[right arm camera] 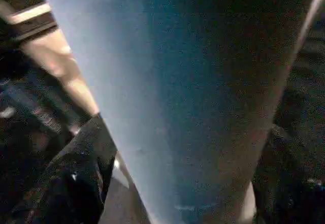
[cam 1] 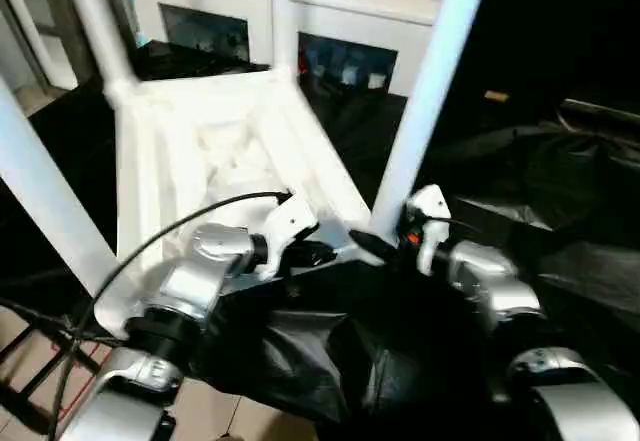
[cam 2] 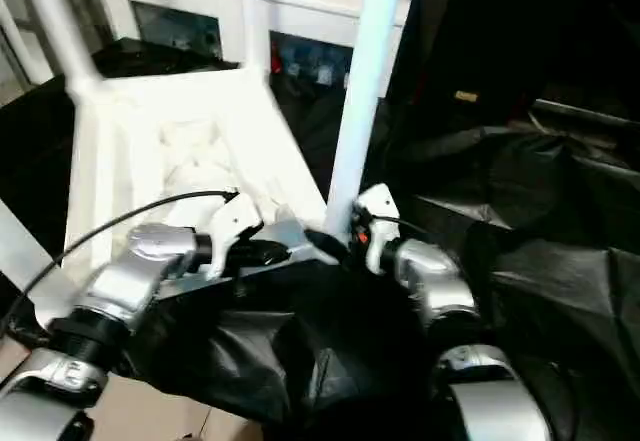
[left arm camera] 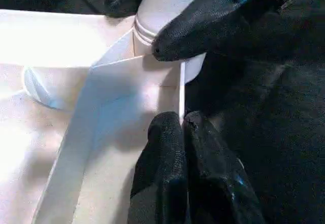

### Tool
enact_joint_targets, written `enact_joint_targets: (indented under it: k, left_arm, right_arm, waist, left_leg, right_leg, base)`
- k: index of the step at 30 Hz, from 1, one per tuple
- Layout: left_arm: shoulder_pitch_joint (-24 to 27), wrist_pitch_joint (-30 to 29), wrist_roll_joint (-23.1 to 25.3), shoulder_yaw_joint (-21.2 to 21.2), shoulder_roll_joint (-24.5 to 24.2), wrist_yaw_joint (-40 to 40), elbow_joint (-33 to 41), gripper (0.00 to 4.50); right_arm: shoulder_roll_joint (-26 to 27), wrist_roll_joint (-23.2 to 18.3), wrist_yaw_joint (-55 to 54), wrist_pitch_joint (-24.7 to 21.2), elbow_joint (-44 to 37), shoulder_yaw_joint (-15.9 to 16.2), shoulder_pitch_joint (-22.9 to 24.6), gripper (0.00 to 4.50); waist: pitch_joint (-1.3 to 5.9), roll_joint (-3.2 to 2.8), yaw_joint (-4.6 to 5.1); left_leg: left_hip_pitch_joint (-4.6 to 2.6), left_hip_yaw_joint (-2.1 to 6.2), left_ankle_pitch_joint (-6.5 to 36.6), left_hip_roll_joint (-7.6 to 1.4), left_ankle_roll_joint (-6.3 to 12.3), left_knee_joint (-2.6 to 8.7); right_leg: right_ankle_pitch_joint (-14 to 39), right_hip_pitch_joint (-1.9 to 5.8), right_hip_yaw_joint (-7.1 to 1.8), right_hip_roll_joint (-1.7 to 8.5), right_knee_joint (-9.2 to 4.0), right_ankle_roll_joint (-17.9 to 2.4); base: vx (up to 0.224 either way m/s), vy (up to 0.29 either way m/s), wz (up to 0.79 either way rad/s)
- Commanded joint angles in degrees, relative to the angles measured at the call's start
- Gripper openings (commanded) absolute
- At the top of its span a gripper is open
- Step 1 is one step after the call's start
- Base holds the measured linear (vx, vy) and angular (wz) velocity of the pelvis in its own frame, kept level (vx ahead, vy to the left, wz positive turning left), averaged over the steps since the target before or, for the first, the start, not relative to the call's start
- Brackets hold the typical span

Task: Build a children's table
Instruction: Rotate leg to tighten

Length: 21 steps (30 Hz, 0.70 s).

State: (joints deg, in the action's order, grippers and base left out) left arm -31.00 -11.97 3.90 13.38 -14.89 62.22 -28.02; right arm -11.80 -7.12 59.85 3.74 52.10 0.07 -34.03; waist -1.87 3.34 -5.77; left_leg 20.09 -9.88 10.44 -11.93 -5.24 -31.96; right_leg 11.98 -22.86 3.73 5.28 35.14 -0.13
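Tabletop underside up, legs pointing upward

Leg tops cut off — right claw fingertips hidden behind leg.

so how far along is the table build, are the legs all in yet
Four legs stand up from the upturned tabletop: far left, far right, near left and near right. In hand: the right gripper is at the near right leg's base, while the shut left gripper rests at that corner's rim. Left: closing the right gripper on that leg, then turning the table upright.
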Motion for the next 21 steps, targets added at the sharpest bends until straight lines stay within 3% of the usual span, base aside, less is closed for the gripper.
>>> enact_joint_targets:
  k: [1, 4, 5, 10, 11, 21]
  left_arm:
    - [0.81, 1.96, -2.94, 2.91, 0.70, 4.68, 0.76, 0.00]
    - [0.84, 2.52, -2.80, 3.36, -1.05, 7.17, 0.57, 0.00]
    - [0.81, 2.83, -2.76, 3.63, -2.22, 8.79, 0.41, 0.00]
    - [0.59, 2.99, -2.83, 3.61, -3.84, 11.31, 0.19, 0.00]
    - [0.59, 2.99, -2.83, 3.61, -3.84, 11.31, 0.19, 0.00]
    - [0.72, 2.38, -3.03, 3.31, -4.47, 11.41, -0.07, 0.00]
  right_arm:
    - [0.33, 0.22, 9.71, -0.94, -1.37, 5.14, 0.38, 3.64]
    - [-1.09, 0.28, 14.16, -1.46, -1.88, 6.07, 0.66, 3.64]
    - [-1.60, 0.09, 16.72, -2.60, -2.40, 6.52, 0.94, 3.64]
    - [-2.06, -0.36, 19.83, -4.68, -3.32, 7.16, 1.11, 3.32]
    - [-2.06, -0.36, 19.83, -4.68, -3.32, 7.16, 1.11, 3.02]
    - [-1.25, -0.10, 19.00, -5.02, -3.82, 6.81, 1.89, 2.69]
  waist:
    - [2.65, 0.14, -0.31]
    - [2.63, 0.04, -0.67]
    - [2.60, 0.29, -0.70]
    - [2.63, 0.07, -1.02]
    - [2.63, 0.10, -1.03]
    - [2.67, 0.07, -1.10]
  left_leg:
    - [0.14, -0.47, 6.74, -1.42, 6.71, 2.81]
    - [0.04, -0.50, 7.51, -1.64, 5.82, 2.86]
    - [0.04, -0.55, 7.47, -1.63, 5.81, 2.86]
    - [-0.21, -0.51, 7.12, -1.70, 4.81, 2.88]
    - [-0.22, -0.52, 7.02, -1.68, 4.80, 2.88]
    - [-0.17, -0.49, 7.05, -1.62, 4.03, 2.85]
  right_leg:
    - [0.87, 3.14, -2.16, 2.64, -3.36, -15.30]
    - [2.08, 3.03, -2.15, 2.65, -3.25, -15.24]
    - [2.05, 3.00, -2.17, 2.62, -3.28, -15.22]
    - [1.18, 2.90, -2.19, 2.71, -3.04, -15.77]
    - [0.88, 2.89, -2.18, 2.68, -3.00, -15.86]
    - [0.52, 2.98, -2.18, 2.77, -2.91, -15.93]
  base:
    - [0.000, 0.000, 0.00]
    - [0.000, 0.000, 0.00]
    - [0.000, 0.000, 0.00]
    - [0.000, 0.000, 0.00]
    - [0.000, 0.000, 0.00]
    - [0.000, 0.000, 0.00]
